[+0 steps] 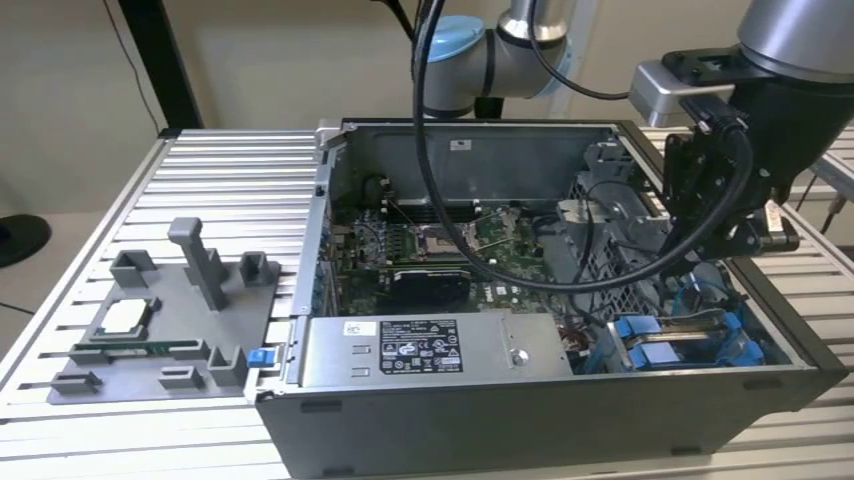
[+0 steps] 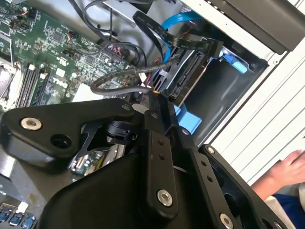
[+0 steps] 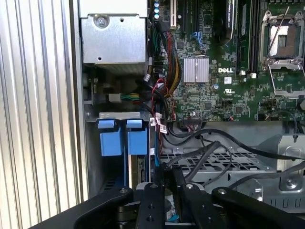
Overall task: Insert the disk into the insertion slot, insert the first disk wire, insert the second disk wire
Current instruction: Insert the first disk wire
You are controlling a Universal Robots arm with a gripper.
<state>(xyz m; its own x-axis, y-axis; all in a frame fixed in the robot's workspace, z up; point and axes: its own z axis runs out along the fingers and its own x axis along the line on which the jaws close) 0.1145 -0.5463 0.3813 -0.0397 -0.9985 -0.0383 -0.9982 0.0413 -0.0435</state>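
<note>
At the drive-bay corner of the open computer case, the pincer appears clenched on the end of a black wire, which loops back over the motherboard inside the case. The disk lies straight ahead of the pincer's tips and just beside them. It is seated on edge in the insertion slot against the case's outer wall, with its blue carrier showing beneath it. Its long axis runs from the tips away along that wall, so the held wire end points nearly along the disk's edge. Whether the wire end touches a socket cannot be told. A black cable runs to a black plug at the disk's far end. The rig has 1 arm, so no other is nearer. The case also holds the power-supply box and 2 blue tabs at the bay. Outside the case, on the slatted surface, a grey fixture tray holds small parts. A person's hand is near the case's wall.
</note>
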